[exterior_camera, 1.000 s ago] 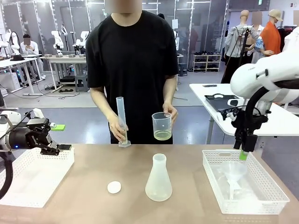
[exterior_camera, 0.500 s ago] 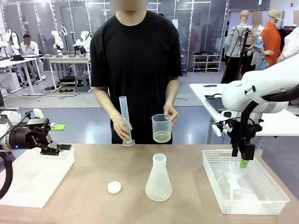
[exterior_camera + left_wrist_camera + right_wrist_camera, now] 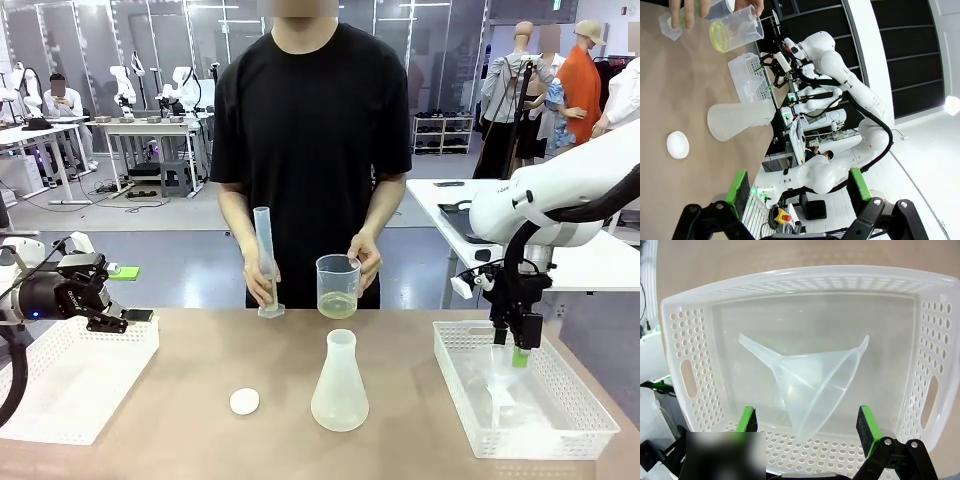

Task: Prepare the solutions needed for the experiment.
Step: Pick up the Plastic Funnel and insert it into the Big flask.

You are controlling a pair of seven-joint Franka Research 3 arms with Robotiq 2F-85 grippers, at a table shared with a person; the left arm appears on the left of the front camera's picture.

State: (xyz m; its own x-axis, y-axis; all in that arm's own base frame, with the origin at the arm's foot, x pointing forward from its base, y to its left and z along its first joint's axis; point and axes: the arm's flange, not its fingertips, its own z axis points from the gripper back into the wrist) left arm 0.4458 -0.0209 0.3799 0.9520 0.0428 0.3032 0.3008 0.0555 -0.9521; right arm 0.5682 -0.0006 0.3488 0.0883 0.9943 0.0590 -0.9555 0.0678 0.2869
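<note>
The solution [image 3: 337, 306] was a thin pale yellow layer in a clear cup [image 3: 338, 278] that the person's hand [image 3: 365, 262] held over the far edge of the table [image 3: 200, 370]. Since one second before, the right gripper [image 3: 518, 356] had sunk toward the basket [image 3: 545, 428]; its jaws stood apart, like those of the left gripper [image 3: 134, 293].

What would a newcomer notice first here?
The person at the far side holds a beaker of pale yellow liquid beside a graduated cylinder. The right end effector hangs open over a funnel lying in the right basket. A flask stands mid-table.
</note>
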